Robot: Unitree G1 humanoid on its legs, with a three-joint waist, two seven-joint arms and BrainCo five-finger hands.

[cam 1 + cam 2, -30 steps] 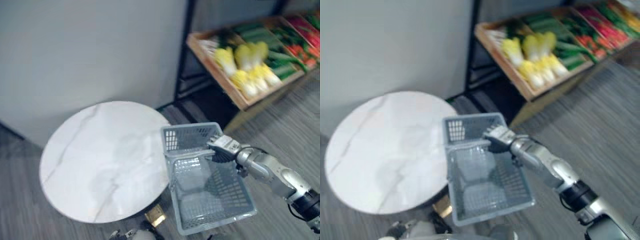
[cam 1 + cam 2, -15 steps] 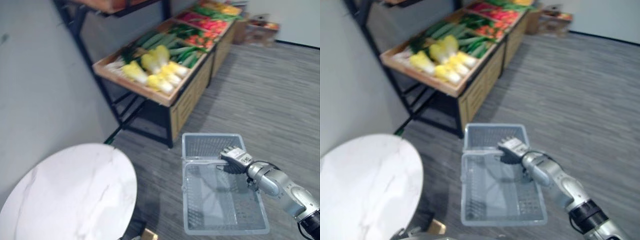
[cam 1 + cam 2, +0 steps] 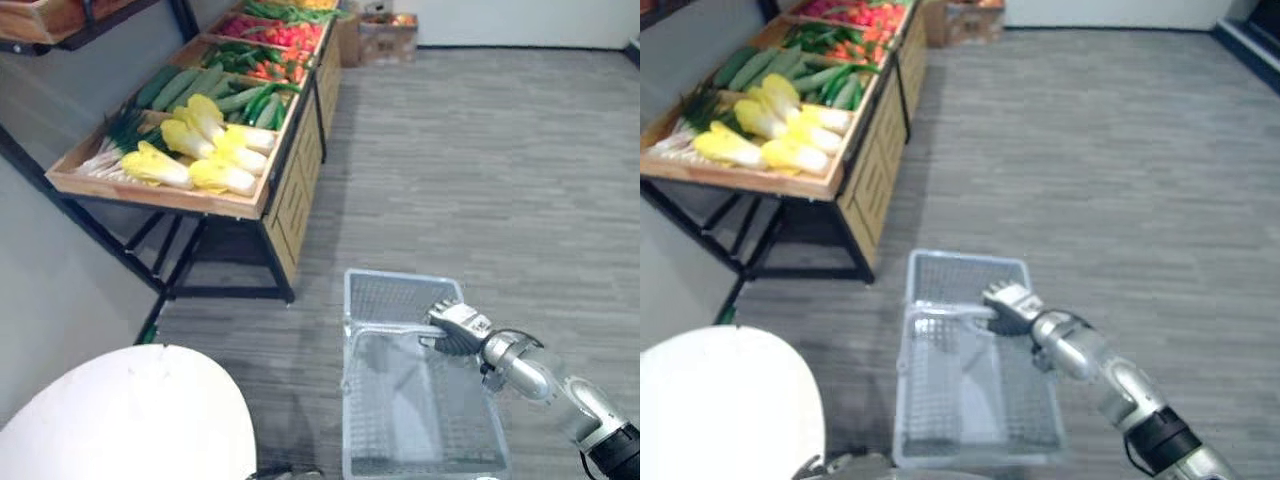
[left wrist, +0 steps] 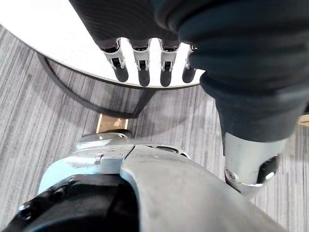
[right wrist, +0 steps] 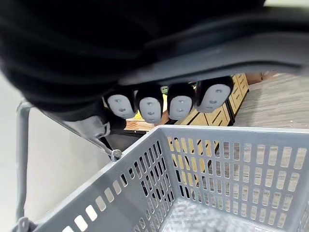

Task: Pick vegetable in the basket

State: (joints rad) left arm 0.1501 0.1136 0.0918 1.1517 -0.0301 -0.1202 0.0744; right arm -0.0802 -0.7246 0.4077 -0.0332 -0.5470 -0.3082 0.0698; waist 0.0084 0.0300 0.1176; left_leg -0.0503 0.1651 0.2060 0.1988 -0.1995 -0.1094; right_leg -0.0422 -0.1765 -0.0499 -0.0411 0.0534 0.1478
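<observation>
Right wrist view has the right hand's fingertips (image 5: 150, 108) pressed together in a row and curled under, above the grey plastic basket (image 5: 231, 164). In the left eye view that right hand (image 3: 455, 328) sits closed round the basket's handle (image 3: 385, 328), the basket hanging over the grey floor (image 3: 480, 150) with nothing on its mesh bottom. The vegetables are well apart from it: yellow cabbages (image 3: 200, 150) at the near corner of the wooden stand (image 3: 160, 195), cucumbers (image 3: 185, 85) behind them toward the far edge. The left hand (image 4: 143, 72) hangs with straight, slightly spread fingers holding nothing, by the round white table (image 3: 120, 420). The likely trouble is the swinging load: held by its handle alone, the basket could sway on a turn and knock the stand's near edge, or tip if the curled fingers slide along the handle. A reach for a cabbage from this far would also fall short. Against a second ago, the whole picture has swung, so the camera has turned: the table, then broad to the left of the basket, now sits at the lower left corner, the stand shows in full, and the right hand's hold is unchanged.
</observation>
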